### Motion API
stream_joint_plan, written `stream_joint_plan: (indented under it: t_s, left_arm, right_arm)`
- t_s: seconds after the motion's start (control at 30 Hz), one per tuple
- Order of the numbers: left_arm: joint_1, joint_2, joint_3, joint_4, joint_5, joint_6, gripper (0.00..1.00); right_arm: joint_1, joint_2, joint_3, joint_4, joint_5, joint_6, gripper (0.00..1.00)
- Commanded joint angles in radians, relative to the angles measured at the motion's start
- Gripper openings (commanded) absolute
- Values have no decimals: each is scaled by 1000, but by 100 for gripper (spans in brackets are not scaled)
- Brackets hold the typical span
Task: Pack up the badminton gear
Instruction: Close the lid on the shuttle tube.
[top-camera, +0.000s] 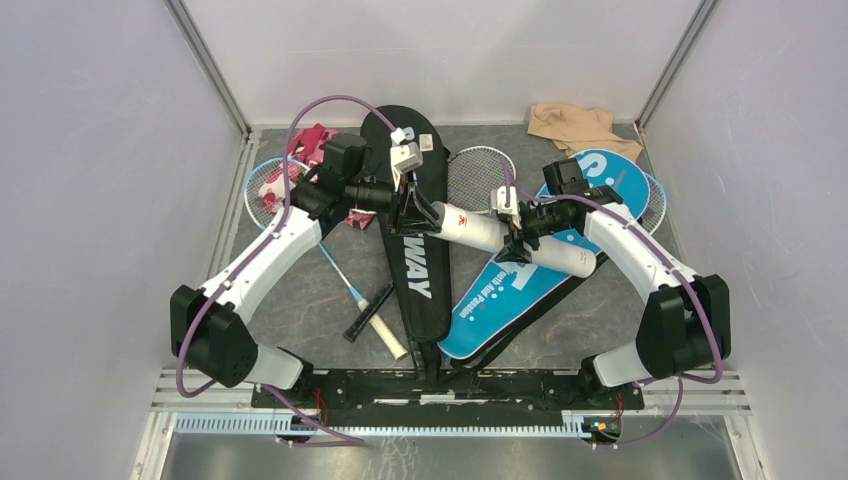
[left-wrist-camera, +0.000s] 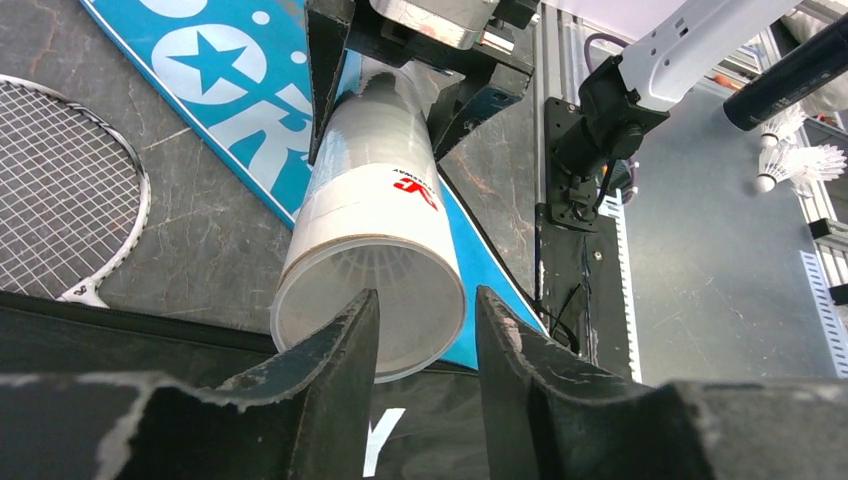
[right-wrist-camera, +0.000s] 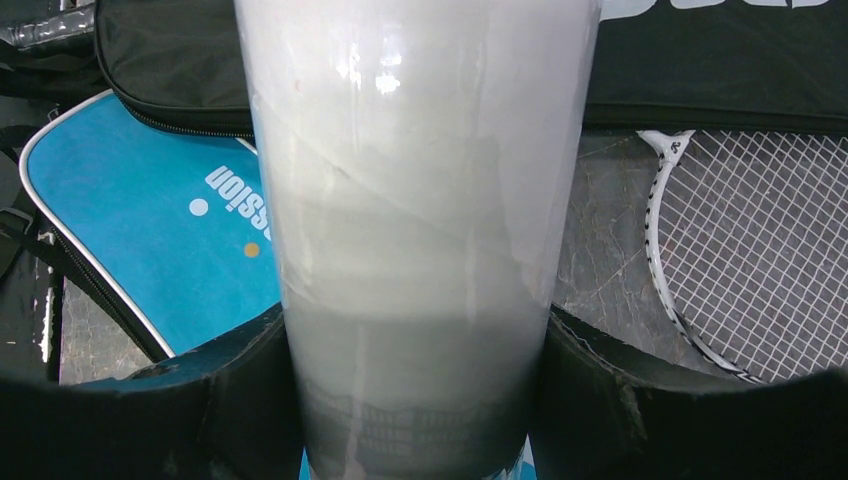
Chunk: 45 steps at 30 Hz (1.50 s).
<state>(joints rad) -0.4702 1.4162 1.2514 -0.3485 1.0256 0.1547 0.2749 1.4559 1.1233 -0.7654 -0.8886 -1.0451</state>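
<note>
Gripped the white tube (top-camera: 475, 230) around its middle with the right pincer (right-wrist-camera: 415, 325), jaws pressed to both sides, slanting over the blue cover (top-camera: 520, 292), open end reaching the black cover (top-camera: 415, 275) on the worktop (top-camera: 310, 290). Poised the left pincer (left-wrist-camera: 425, 300) at that open end, part-open, holding nothing.

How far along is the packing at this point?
Done: little; a white feather shuttlecock seems seated inside the white cylindrical tube. In hand: the right claw grips that tube while the open left claw sits at its mouth. Left: two loose shuttlecocks, and the thin-framed rackets lie outside the black racket-shaped cover and blue racket-shaped cover.
</note>
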Motion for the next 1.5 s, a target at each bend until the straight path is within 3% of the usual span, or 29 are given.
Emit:
stream_joint_plan:
  t_s: [0.0,0.4,1.0,1.47]
  left_arm:
    - [-3,27,40,29,54,-35,50]
    - [-2,44,28,33,118,-60,64]
    - [0,74,41,27,160,-90,67]
    - [32,34,11,-13,39,-9,68]
  right_arm:
    - [11,-30,17,14,-82,-15,7]
    - [15,-32,25,7,-85,-20,7]
    - [17,-37,26,-40,-81,-105,6]
    - [20,-33,44,-27,-88,-74,5]
